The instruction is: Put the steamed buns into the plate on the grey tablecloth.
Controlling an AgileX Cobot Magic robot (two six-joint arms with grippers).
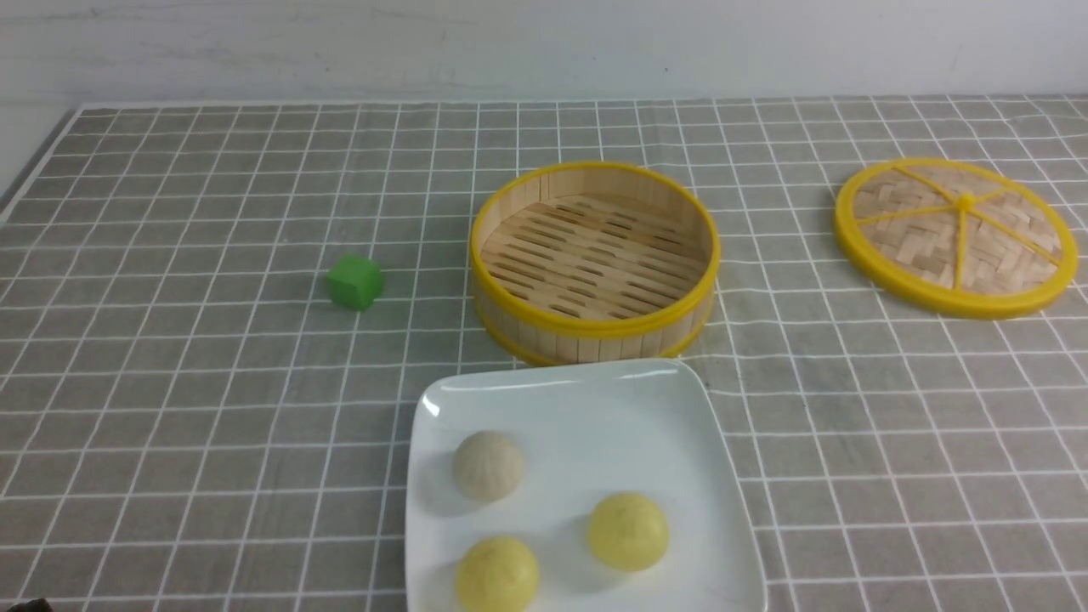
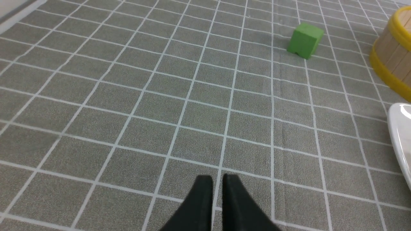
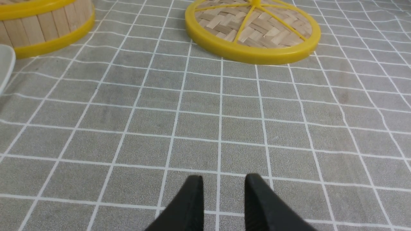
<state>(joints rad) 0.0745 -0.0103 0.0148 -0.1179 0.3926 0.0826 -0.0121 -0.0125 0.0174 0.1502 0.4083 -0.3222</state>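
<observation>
1. Left tool: tips nearly together with only a sliver of gap, nothing held, poised over bare grey tablecloth, away from the plate, whose edge just shows in its wrist view.
2. Right tool: tips slightly apart, gripping nothing, over cloth on the far side of the plate from the left tool. Both read as parked clear of the work, judged as a retreat posture.
3. Steamed buns: all three sit inside the plate; the beige bun towards the steamer side, the two yellow buns in front of it, apart from one another.
4. Steamer: empty, just beyond the plate's far edge, almost touching it.
5. Lid: flat on the cloth, well apart from the plate, presumably set aside for access.
6. Green cube: well clear of the plate, outside the task.
7. Judgement: task appears complete.
</observation>
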